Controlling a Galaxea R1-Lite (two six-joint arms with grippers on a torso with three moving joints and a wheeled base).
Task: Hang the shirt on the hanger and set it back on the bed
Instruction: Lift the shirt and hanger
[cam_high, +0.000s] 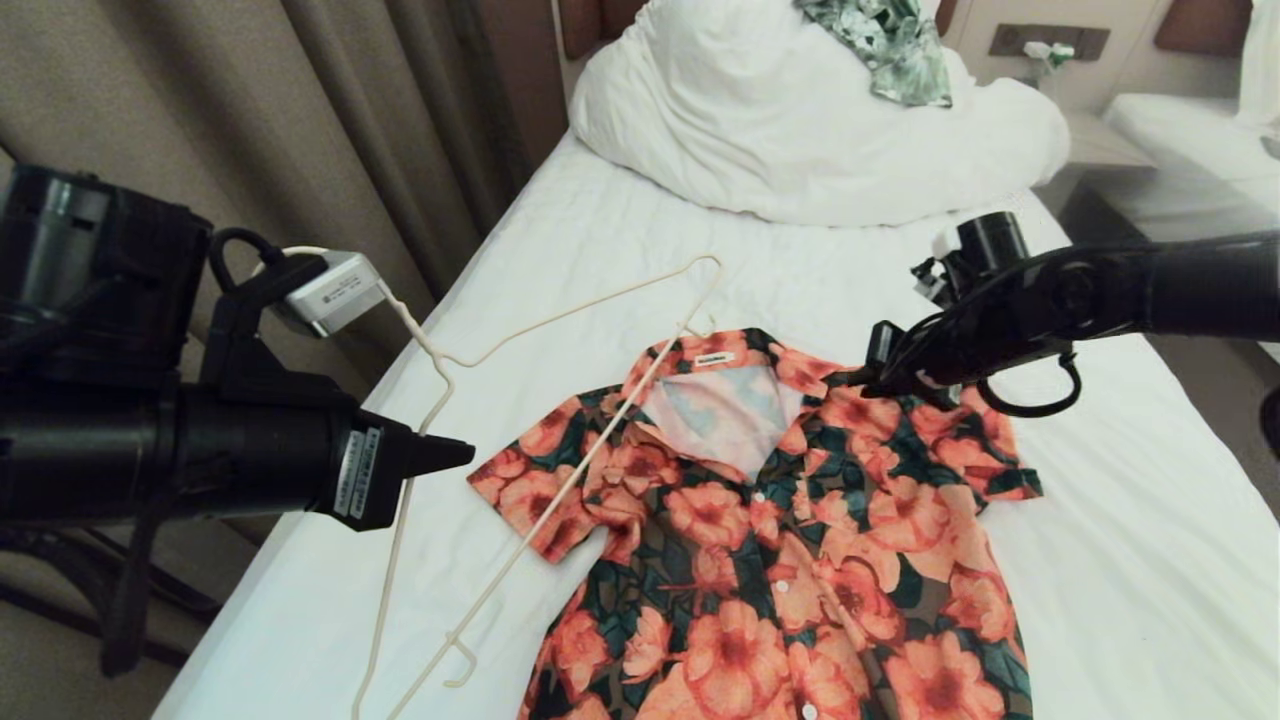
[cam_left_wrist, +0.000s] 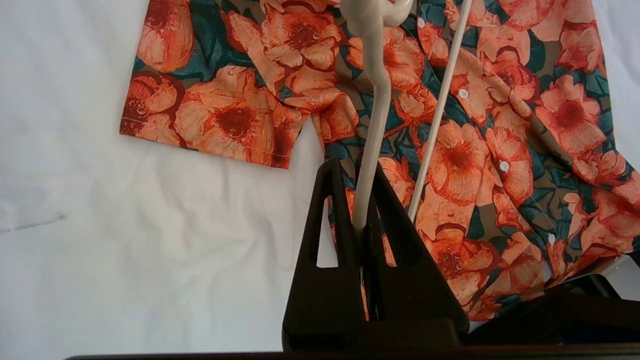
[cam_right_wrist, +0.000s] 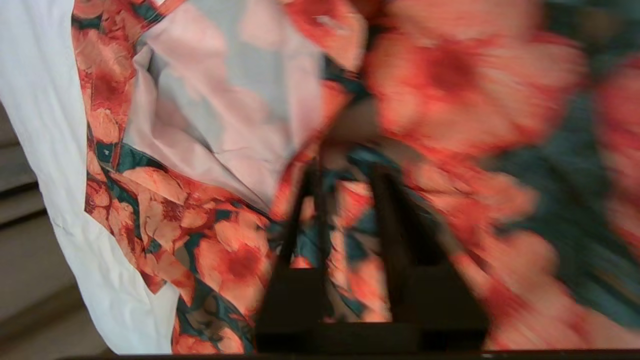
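Two end effectors work over the bed. The shirt lies flat on the white sheet, collar toward the duvet and hem running off the near edge of the head view — its long axis follows the bed's length. Bare sheet lies open on both sides of it, wider on the robot's right; on the left the mattress edge falls away beside a curtain.

The hanger is tilted, its long bar running diagonally from the collar down toward the near left. The bar crosses the shirt's left shoulder, and one corner sits by the neck label.

The left end effector is clamped on a thin arm of the hanger, off the shirt's left sleeve and above the sheet. The right end effector hovers close over the shirt's right shoulder beside the collar, fingers a narrow gap apart, with cloth showing between them — whether they pinch it cannot be told.
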